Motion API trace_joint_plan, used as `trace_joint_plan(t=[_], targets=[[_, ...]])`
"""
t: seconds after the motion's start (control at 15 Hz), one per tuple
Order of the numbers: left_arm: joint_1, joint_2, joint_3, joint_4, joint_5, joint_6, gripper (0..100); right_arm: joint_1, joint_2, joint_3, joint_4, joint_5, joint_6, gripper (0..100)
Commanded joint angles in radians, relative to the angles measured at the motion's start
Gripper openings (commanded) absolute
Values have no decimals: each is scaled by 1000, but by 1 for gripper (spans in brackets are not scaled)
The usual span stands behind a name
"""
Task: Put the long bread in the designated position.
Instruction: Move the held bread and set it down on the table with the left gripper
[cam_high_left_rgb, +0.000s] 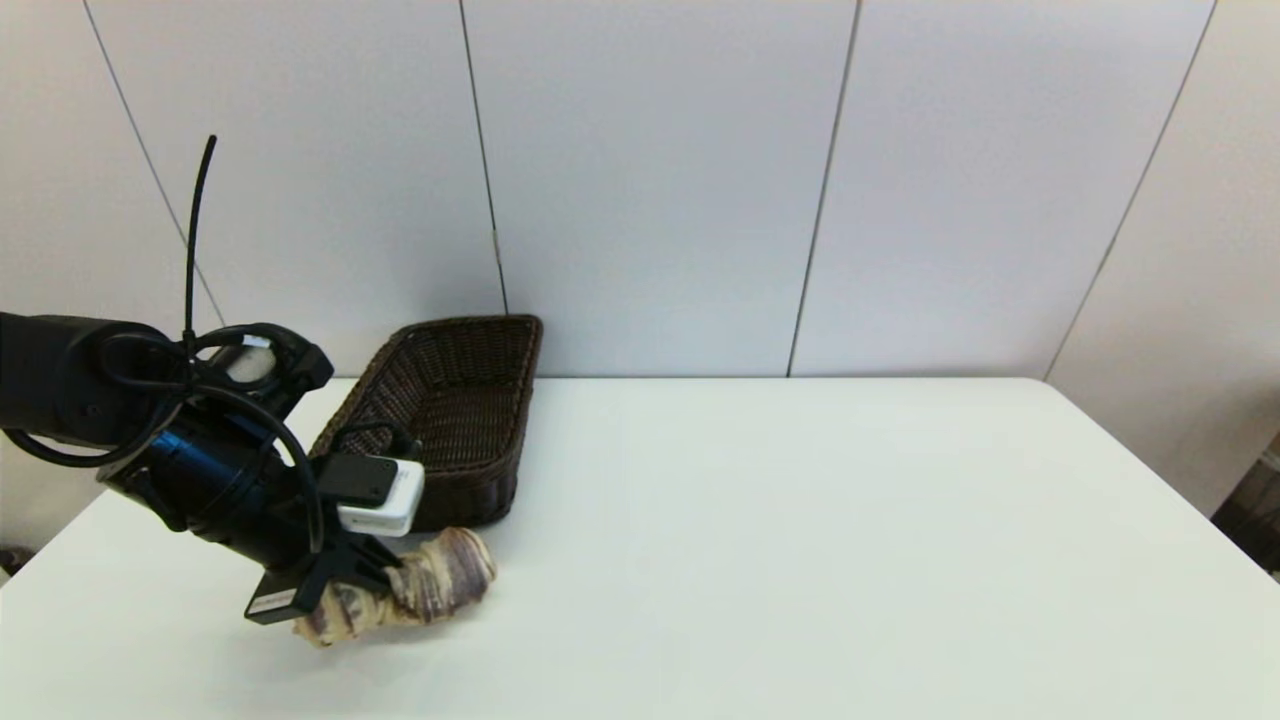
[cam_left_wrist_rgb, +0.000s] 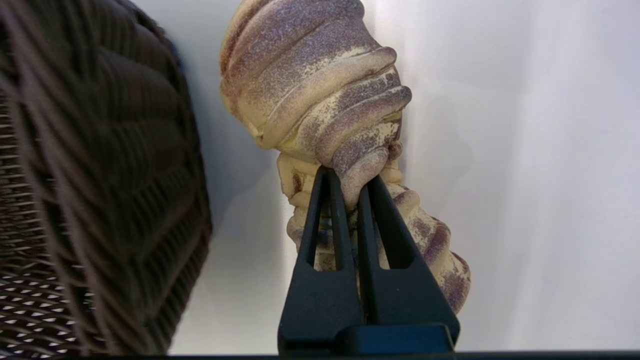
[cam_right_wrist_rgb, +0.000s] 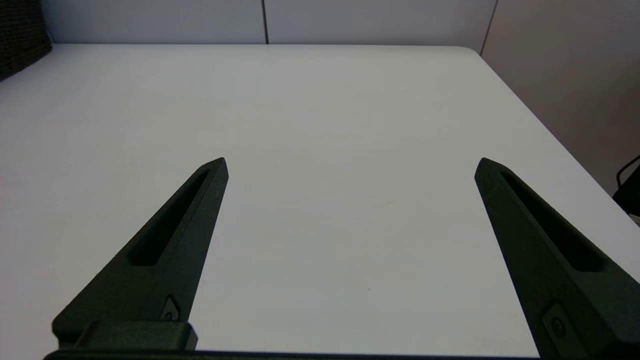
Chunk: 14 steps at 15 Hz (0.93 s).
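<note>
The long bread (cam_high_left_rgb: 430, 585) is a ridged tan loaf with purple-brown stripes, bent at its middle, just in front of the dark wicker basket (cam_high_left_rgb: 450, 400). My left gripper (cam_high_left_rgb: 385, 580) is shut on the loaf's middle, pinching a ridge between its black fingers (cam_left_wrist_rgb: 330, 220). In the left wrist view the long bread (cam_left_wrist_rgb: 320, 95) bulges beyond the fingertips, with the basket's (cam_left_wrist_rgb: 100, 175) woven wall close beside it. My right gripper (cam_right_wrist_rgb: 350, 167) is parked off to the side, open over bare table, holding nothing.
The white table (cam_high_left_rgb: 800, 550) stretches wide to the right of the basket. The basket stands at the table's far left, against the panelled wall. The table's right edge (cam_right_wrist_rgb: 550, 135) runs close to the right gripper.
</note>
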<state>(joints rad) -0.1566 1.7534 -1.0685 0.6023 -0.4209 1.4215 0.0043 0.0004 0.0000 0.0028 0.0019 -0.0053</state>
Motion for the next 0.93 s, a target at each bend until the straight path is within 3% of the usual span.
trace_joint_plan(t=[0.07,0.33,0.4,0.93], targets=[[0,15,-14,2,-13,10,0,0,1,0,-1,0,-1,100],[3,20,-13,4,-19,22,0,0,1,0,0,1,-1,100],[5,21,-14,4,-24,22,100,0,1,0,0,1,1,100],[6,21,-19,4,-27,24,100,0,1,0,0,0,-1,100]])
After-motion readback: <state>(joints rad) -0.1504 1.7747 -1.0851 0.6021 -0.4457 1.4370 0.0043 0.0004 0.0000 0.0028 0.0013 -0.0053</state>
